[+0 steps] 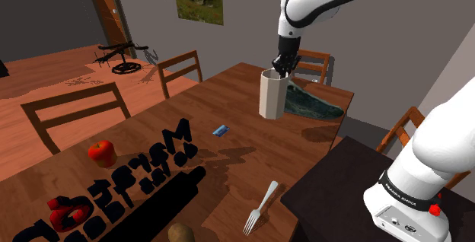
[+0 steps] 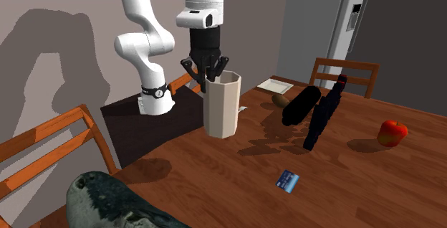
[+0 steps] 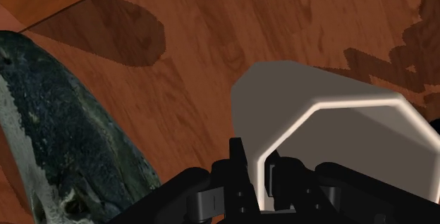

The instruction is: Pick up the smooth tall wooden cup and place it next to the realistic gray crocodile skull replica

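One wall of the pale faceted cup (image 1: 272,96) was clamped in the pincer (image 1: 283,67), just beside the grey skull (image 1: 312,105) near the desk's (image 1: 228,103) far corner, so it wanted lowering upright, released only once its base sat flat.
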### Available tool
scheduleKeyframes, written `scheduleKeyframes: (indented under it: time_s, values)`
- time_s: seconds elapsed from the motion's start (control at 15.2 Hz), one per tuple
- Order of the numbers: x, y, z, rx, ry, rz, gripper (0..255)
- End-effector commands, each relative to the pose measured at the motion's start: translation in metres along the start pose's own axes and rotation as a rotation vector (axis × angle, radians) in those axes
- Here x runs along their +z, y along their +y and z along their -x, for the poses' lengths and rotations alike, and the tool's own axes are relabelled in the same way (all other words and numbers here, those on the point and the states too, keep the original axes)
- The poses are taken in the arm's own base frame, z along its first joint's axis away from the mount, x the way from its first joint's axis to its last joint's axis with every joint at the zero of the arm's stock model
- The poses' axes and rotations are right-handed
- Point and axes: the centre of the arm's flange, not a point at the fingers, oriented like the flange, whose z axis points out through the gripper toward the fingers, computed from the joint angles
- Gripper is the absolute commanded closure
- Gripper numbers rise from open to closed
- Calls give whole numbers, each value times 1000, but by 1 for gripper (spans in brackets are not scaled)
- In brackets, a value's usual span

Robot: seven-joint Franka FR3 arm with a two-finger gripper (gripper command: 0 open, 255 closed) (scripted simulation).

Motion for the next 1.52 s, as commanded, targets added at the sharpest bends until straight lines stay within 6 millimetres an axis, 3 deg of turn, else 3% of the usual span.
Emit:
scheduleKeyframes:
  time_s: [0.0,1.45]
  values:
    - [11,-1,0,0,2,0,255]
    - [127,-4,-2,0,2,0,255]
